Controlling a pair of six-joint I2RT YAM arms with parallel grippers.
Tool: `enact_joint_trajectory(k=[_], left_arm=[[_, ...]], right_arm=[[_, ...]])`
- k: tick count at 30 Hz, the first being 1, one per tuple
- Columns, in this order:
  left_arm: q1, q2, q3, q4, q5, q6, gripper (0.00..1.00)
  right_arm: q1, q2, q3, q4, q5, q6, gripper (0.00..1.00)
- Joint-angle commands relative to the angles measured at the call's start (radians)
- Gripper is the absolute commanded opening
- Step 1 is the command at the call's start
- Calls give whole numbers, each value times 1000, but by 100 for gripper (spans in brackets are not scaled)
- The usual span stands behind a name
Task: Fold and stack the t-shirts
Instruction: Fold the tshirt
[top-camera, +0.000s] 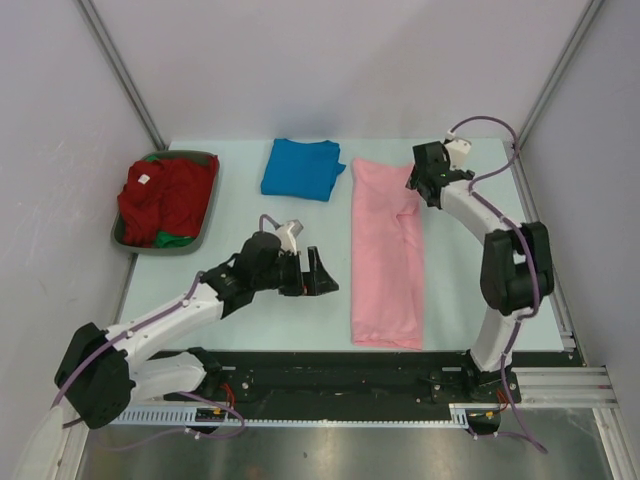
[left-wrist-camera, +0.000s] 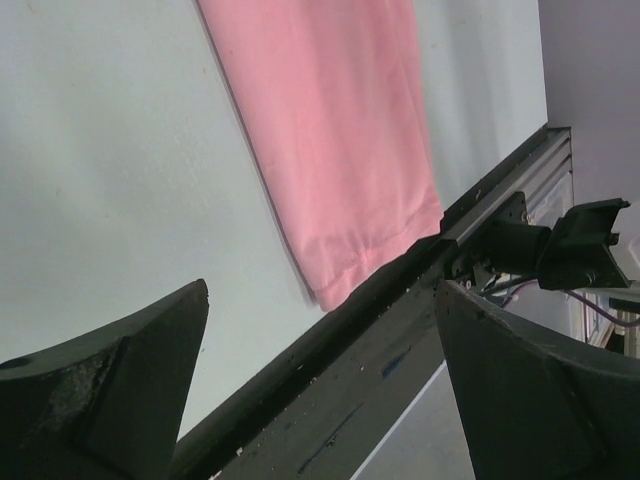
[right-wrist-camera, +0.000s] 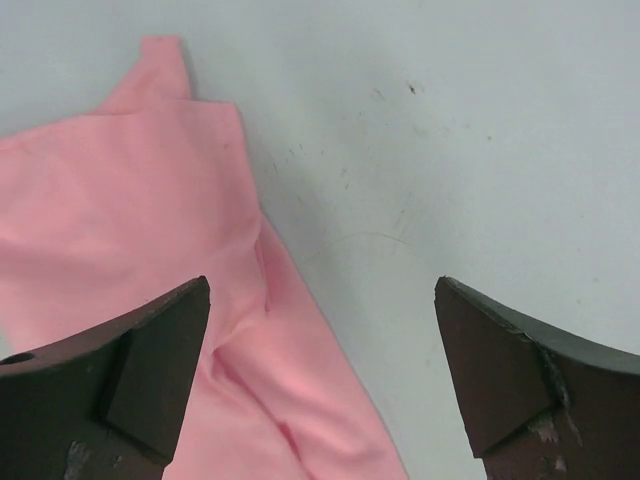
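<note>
A pink shirt (top-camera: 386, 255), folded into a long strip, lies right of centre on the table (top-camera: 240, 310). The right gripper (top-camera: 420, 188) hovers at its far right edge, jaws released; the left gripper (top-camera: 328, 272) waits just left of it, jaws also spread. A folded blue shirt (top-camera: 300, 168) sits at the far edge, with red shirts (top-camera: 165, 198) heaped in a tray (top-camera: 212, 205) to the left.

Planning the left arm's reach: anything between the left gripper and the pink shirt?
Nothing visible. Only bare table lies between the left gripper and the pink shirt. The blue shirt sits farther back, off that path.
</note>
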Motion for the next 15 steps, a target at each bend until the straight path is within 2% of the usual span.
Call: enact_joint_trajectory(k=[1, 6, 10, 11, 15], left_arm=[[-35, -64, -81, 70, 33, -47, 100], [-143, -32, -144, 157, 3, -99, 100], [-267, 51, -147, 225, -45, -143, 100], [-282, 74, -149, 258, -47, -159, 100], [-327, 171, -135, 295, -59, -188, 100]], right_arm=[[-7, -194, -74, -107, -27, 38, 100], [-10, -372, -299, -74, -281, -34, 100], [42, -628, -506, -66, -259, -22, 100], [45, -740, -567, -70, -259, -12, 100], [71, -965, -622, -204, -254, 32, 100]])
